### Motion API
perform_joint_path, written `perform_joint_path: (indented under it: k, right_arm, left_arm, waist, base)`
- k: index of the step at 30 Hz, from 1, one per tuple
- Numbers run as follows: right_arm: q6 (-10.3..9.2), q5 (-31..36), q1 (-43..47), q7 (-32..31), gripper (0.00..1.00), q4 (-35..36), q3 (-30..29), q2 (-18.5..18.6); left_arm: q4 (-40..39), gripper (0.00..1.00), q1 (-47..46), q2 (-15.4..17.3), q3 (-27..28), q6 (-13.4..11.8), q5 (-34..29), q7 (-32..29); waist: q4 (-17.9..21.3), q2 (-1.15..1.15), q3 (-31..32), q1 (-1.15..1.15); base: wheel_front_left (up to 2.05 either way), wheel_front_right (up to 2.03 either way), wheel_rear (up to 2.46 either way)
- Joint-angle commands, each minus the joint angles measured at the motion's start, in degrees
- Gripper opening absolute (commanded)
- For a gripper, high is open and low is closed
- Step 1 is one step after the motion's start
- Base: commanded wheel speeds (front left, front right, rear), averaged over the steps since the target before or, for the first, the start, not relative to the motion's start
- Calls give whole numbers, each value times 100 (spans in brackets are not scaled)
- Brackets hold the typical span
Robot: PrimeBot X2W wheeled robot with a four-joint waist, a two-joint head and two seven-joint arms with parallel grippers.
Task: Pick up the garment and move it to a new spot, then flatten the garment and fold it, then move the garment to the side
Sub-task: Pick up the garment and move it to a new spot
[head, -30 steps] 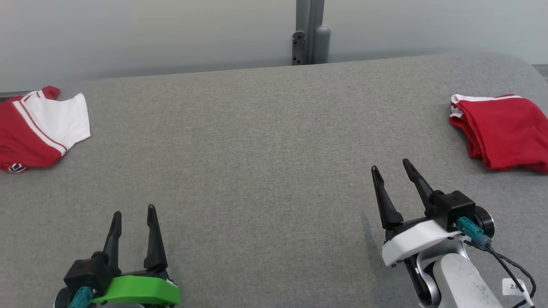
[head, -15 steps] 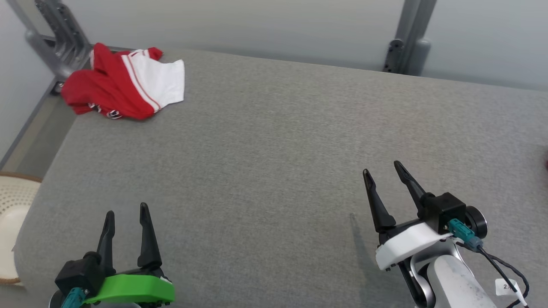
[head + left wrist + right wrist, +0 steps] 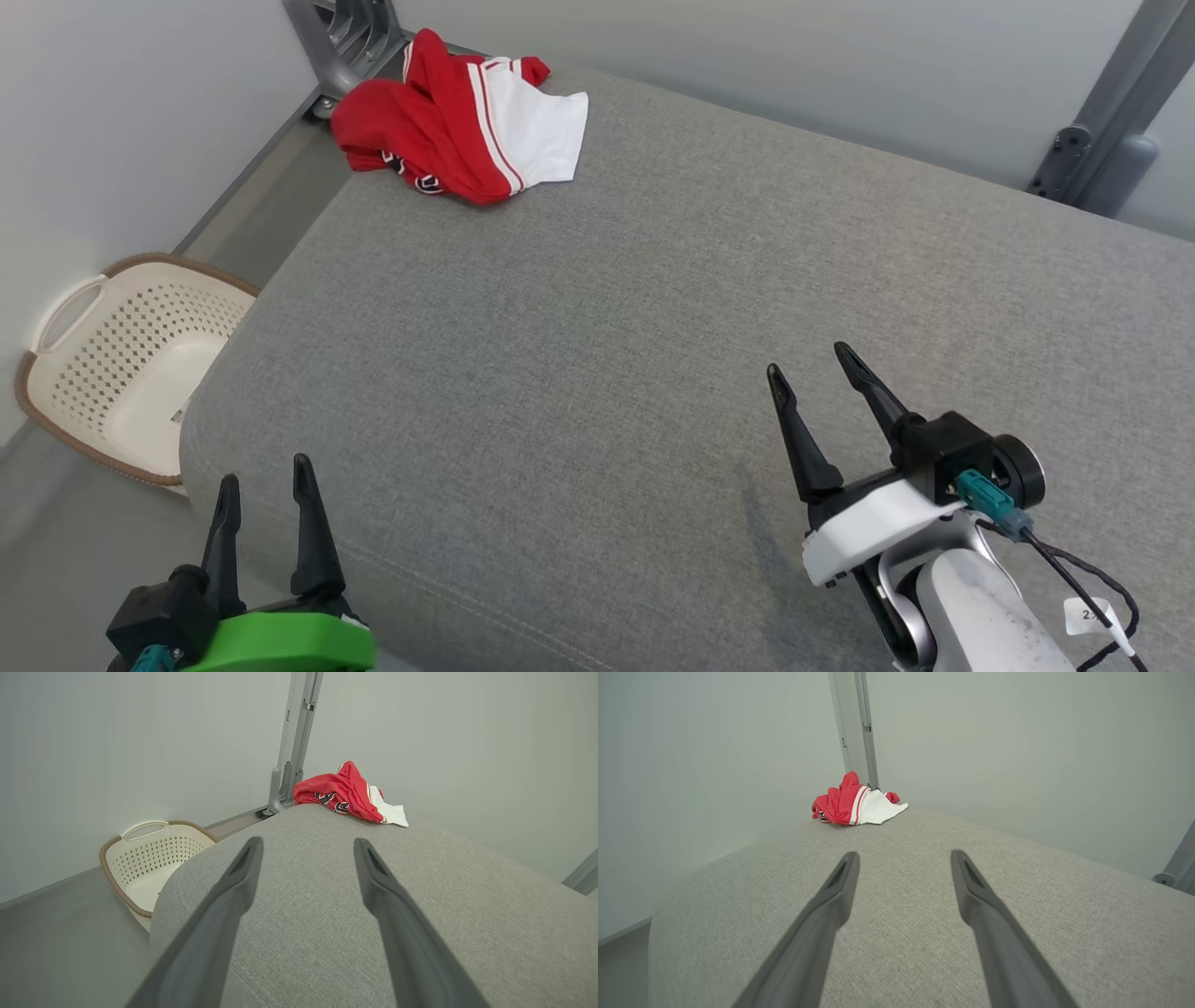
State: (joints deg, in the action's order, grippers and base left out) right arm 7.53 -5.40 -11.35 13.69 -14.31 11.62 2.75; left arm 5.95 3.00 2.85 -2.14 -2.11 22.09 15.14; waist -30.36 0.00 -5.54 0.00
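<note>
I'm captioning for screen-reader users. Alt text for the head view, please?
A red-and-white garment lies at the far left corner of a grey padded surface; a cream laundry basket stands on the floor beside it. Both arms' jaws stand open and empty in the foreground.

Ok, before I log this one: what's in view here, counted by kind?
garment, red and white: 1
laundry basket: 1
grey padded surface: 1
grippers: 2, the left gripper and the right gripper, jaws open, both empty
Total: 5
</note>
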Motion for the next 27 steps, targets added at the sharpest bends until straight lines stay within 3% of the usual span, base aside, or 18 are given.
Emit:
perform_joint_path:
  k: [1, 9, 14, 22, 27]
  right_arm:
    - [-8, 52, -42, -23, 100, 45, -19, 27]
    - [-8, 336, -91, -145, 100, 418, -344, 26]
    - [-8, 520, -246, -246, 100, 821, -461, 26]
    - [-8, 794, -509, -449, 100, 1372, -483, 43]
    - [-8, 853, -591, -627, 100, 1730, -601, 149]
  left_arm:
    - [-4, 100, 71, 9, -19, -22, 58, -2]
    - [-25, 100, -202, 9, 15, 27, 65, -3]
    - [50, 100, -822, 144, 237, 259, -467, -2]
    - [808, 100, -2662, 1014, 435, 589, -982, -35]
    - [1645, 100, -3995, 1445, 448, 773, -768, -479]
  waist:
    - [-102, 0, -132, 0]
    - [2, 0, -613, 0]
    - [375, 0, -1042, 0]
    - [1212, 0, -1708, 0]
    - [1705, 0, -2193, 0]
  base:
    - [0, 0, 0]
    - [0, 0, 0]
    - [0, 0, 0]
    - [0, 0, 0]
    - [0, 0, 0]
